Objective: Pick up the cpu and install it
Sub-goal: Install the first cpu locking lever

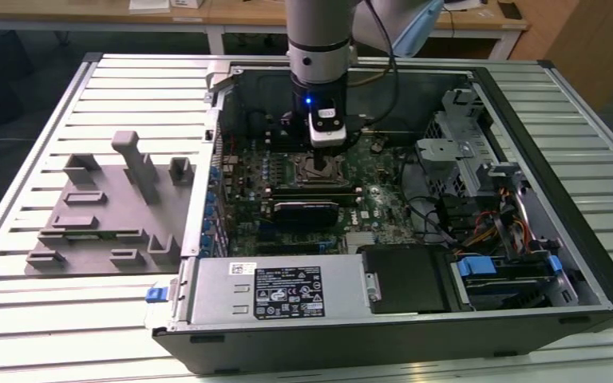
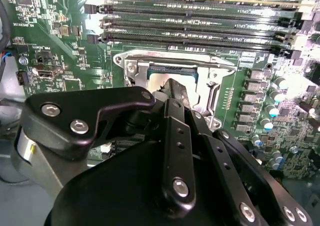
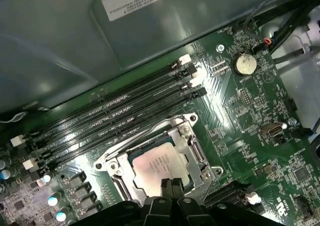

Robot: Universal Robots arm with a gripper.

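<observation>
Black gripper [image 3: 171,185] linkage fills the foreground, its fingertips pressed together just above the cpu [image 3: 157,166], which lies flat in the socket [image 3: 200,153] directly beneath; the seating step looks done, and locking the bracket would call for care.

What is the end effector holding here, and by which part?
Nothing, apparently. The cpu lies flat in the socket frame on the motherboard; the end effector is closed at its edge, with nothing between the fingertips.
</observation>
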